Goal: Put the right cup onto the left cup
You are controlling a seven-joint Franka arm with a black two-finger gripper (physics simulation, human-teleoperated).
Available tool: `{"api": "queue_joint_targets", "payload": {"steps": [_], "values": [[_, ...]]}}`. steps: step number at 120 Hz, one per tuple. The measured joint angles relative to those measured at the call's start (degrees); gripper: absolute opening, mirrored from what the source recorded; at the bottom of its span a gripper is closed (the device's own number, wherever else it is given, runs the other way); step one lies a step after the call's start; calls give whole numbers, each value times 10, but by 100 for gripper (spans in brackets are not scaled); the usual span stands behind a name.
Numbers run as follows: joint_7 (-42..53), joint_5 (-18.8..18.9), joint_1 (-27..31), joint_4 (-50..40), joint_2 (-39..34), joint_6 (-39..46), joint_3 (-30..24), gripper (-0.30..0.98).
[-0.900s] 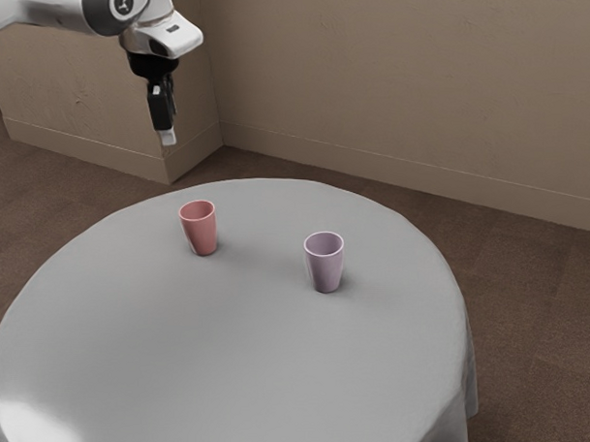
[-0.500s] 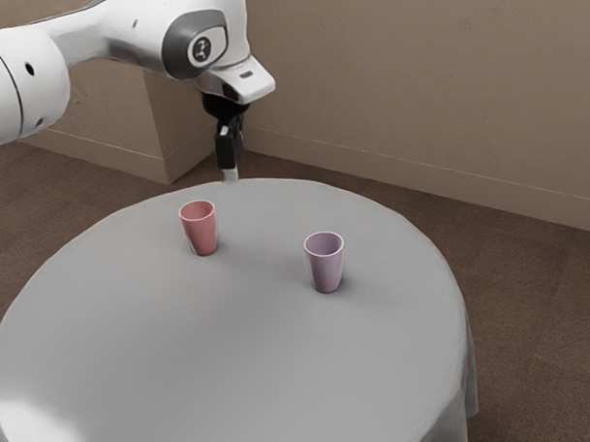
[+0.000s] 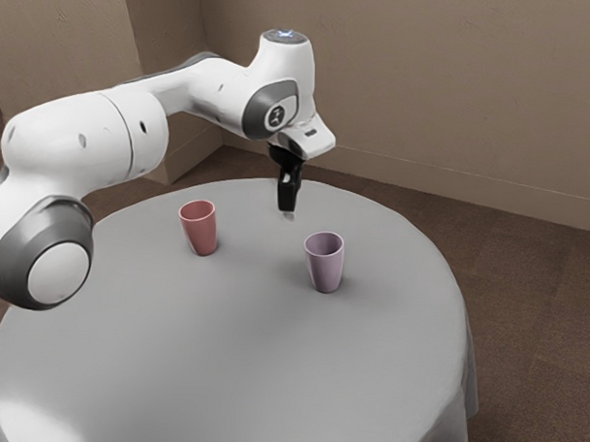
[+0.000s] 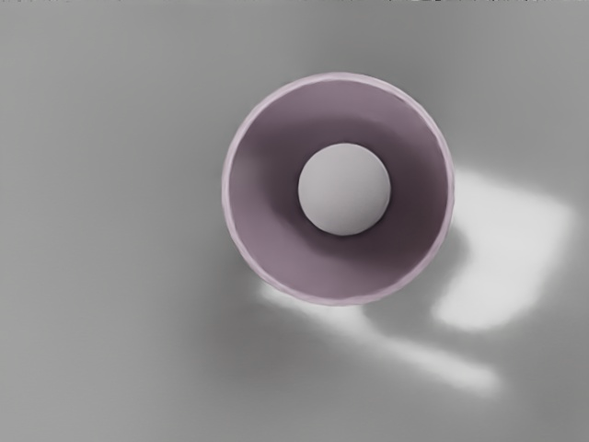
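So my hand [image 3: 288, 214] is hanging over the counter [image 3: 222, 354] right now, pointing down, touching neither cup. Can't tell you if it's spread or pressed together, sorry, I'm seeing it pretty much side-on. The arm [image 3: 133, 128] reaches in to it from the exterior view's left.

The purple cup [image 3: 324, 266] is the one nearer the hand: lower than it and a bit toward the exterior view's right, with a gap between the hand and its rim. It's upright on the counter, mouth up. From the wrist view I'm looking pretty much straight down into it, and there's a pale round patch [image 4: 345, 189] in the middle of the inside, couldn't say what that is. On the counter just beside that cup there are some bright patches of light [image 4: 506, 249] and a soft shadow.

The pink cup [image 3: 200, 229] is off toward the exterior view's left of the hand, lower down than it, also standing upright on the counter. The two cups are well apart, each on its own spot.
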Motion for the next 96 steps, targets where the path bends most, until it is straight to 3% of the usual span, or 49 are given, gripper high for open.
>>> {"api": "queue_joint_targets", "payload": {"steps": [64, 78, 96], "values": [[22, 6, 17, 75, 95, 50, -51, 67], [25, 4, 27, 74, 106, 54, -58, 55], [27, 1, 29, 75, 112, 57, -64, 30]]}}
